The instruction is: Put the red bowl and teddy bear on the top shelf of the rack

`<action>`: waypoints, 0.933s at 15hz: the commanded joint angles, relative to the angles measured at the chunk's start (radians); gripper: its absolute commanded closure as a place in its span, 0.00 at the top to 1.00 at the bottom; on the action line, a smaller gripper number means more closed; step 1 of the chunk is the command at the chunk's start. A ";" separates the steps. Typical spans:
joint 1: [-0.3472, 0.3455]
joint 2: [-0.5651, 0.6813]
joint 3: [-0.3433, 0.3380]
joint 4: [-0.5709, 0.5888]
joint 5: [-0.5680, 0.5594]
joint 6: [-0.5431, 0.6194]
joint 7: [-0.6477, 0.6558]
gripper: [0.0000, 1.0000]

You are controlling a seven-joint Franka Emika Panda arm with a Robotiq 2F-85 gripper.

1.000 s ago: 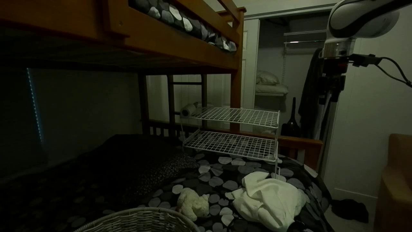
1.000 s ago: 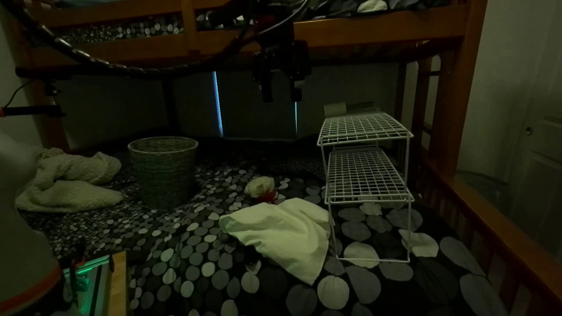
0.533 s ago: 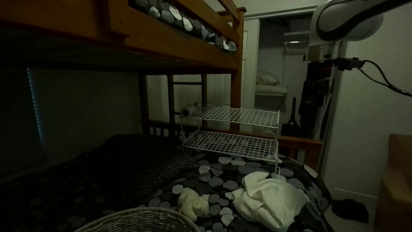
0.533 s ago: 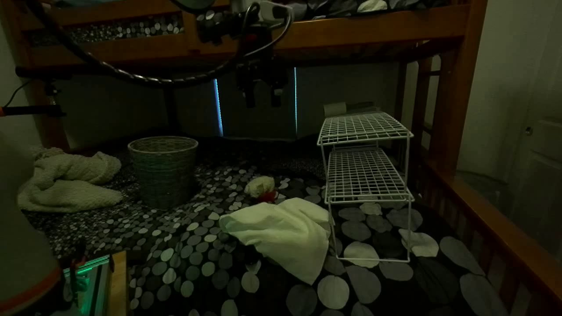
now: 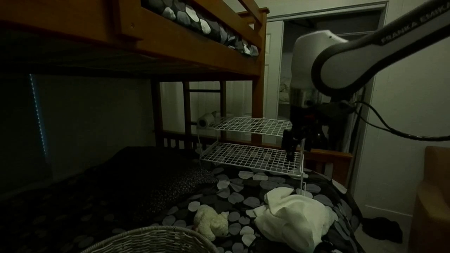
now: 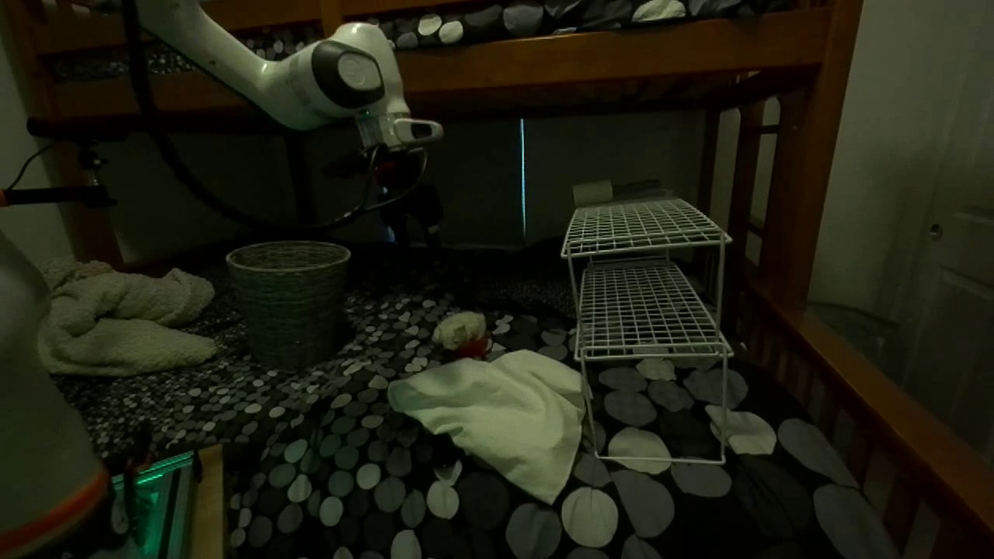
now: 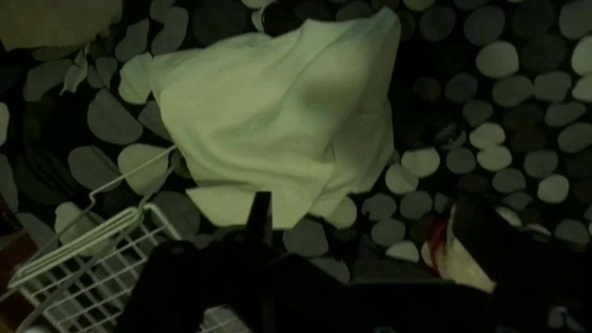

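Nearest in an exterior view lies the cloth (image 6: 505, 411), crumpled; it may cover something, so keep off it on the way down. Right of it stands the rack (image 6: 656, 355), whose top shelf (image 6: 646, 227) is the goal. Just beyond the cloth is the bear (image 6: 458, 330), a patch of red (image 6: 472, 348) at its near right side; whether that is the bowl or part of the bear I cannot tell, and no bowl shows elsewhere. The pincer (image 6: 417, 239) hangs higher, to the bear's left there, its fingers (image 7: 262, 210) spread with nothing between them.

The step in hand looks like the reach for the bear. In the wrist view a finger hides part of it, so shift until the bear sits midway, then come straight down slowly. Plush should give: take the body deep and squeeze gradually. Lift well above the top shelf before swinging right, away from the basket (image 6: 289, 310), which stands well left. At the shelf's far edge shows a roll (image 6: 592, 192); on it or behind, I cannot tell. Set the bear short of that.
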 commanded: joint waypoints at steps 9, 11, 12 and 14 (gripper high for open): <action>0.034 0.302 0.000 0.062 -0.023 0.127 0.206 1.00; 0.047 0.407 -0.023 0.094 -0.032 0.258 0.260 1.00; 0.058 0.468 -0.041 0.131 -0.054 0.310 0.289 1.00; 0.112 0.582 -0.110 0.194 -0.165 0.432 0.414 1.00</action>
